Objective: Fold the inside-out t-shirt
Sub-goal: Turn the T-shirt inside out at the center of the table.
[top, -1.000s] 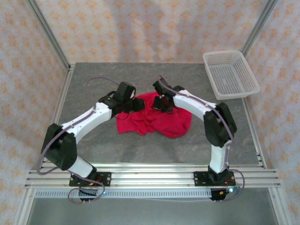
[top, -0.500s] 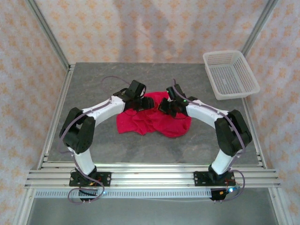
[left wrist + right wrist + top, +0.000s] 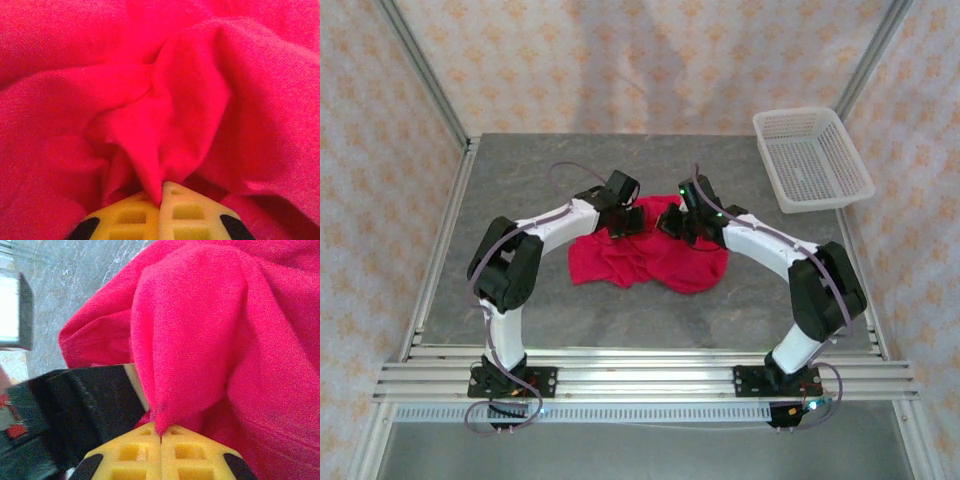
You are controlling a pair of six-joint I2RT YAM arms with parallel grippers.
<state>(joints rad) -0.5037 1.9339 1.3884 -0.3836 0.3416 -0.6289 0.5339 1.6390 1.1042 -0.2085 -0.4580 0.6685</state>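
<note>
The inside-out t-shirt (image 3: 655,258) lies as a crumpled crimson heap on the grey table (image 3: 560,310), mid-table. At its far left edge my left gripper (image 3: 628,222) is shut on a pinched fold of the cloth. In the left wrist view the yellow fingertips (image 3: 130,215) meet around a red ridge of the t-shirt (image 3: 170,115). My right gripper (image 3: 682,222) holds the far edge too, close beside the left one. Its yellow pads (image 3: 190,452) are shut on a fold of the t-shirt (image 3: 190,335). No tag shows.
A white mesh basket (image 3: 811,158) stands at the back right corner of the table. Metal frame posts (image 3: 420,75) and patterned walls enclose the table. The other gripper's black body (image 3: 75,405) sits just left in the right wrist view.
My left arm has reached down to the shirt and drawn nearer the right one. My left gripper has gone from open to shut on the cloth. The right stayed shut.
</note>
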